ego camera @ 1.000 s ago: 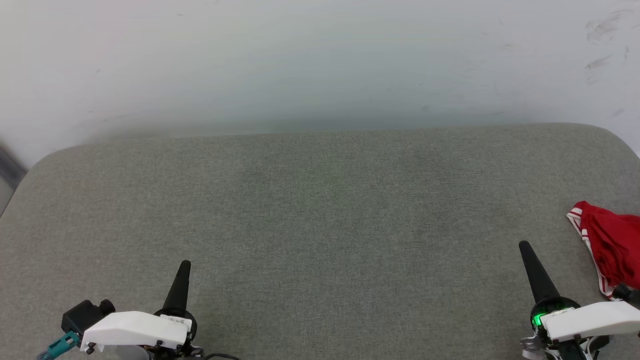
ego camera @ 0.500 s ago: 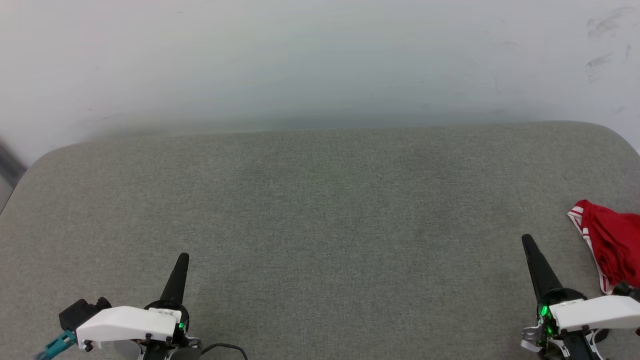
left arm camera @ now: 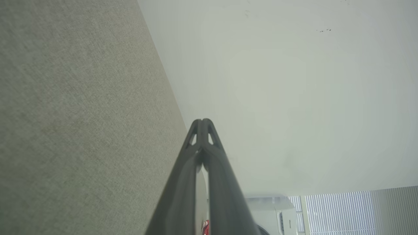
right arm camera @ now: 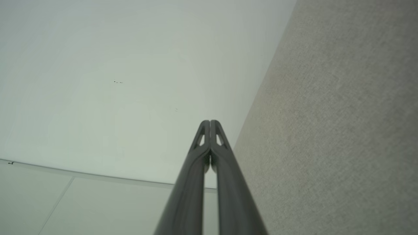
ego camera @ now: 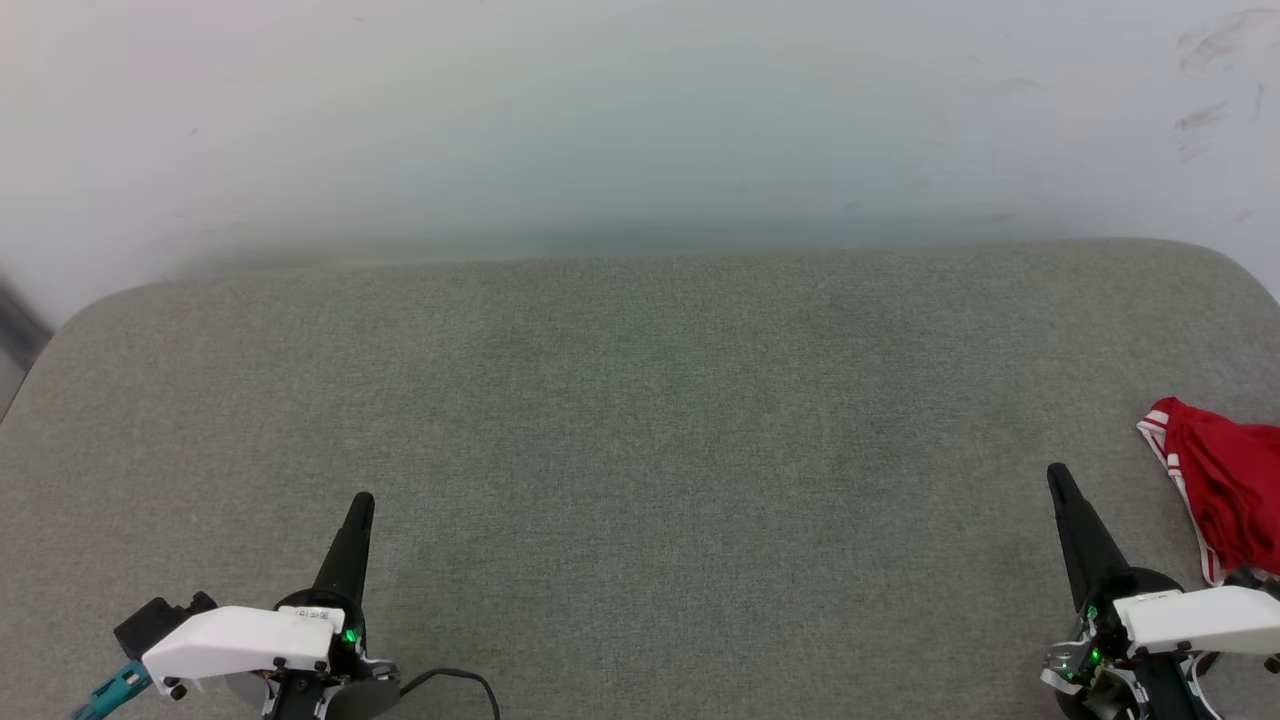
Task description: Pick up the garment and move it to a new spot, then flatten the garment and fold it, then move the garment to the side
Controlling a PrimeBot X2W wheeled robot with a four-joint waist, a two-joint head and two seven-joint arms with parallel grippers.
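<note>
Grey surface (ego camera: 640, 450) holds the garment (ego camera: 1225, 490) bunched far right, near the right pincer (ego camera: 1056, 478); that and the left pincer (ego camera: 362, 503) are pressed together, so reaching in unspread would likely push the cloth, not grip it.

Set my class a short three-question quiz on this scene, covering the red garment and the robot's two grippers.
1. True or false: the left gripper holds the crumpled red fabric garment with striped trim.
2. Which is nearer the garment? A the left gripper; B the right gripper.
3. Fill in: both grippers' jaws are ____.
Key: 1 false; 2 B; 3 shut.
</note>
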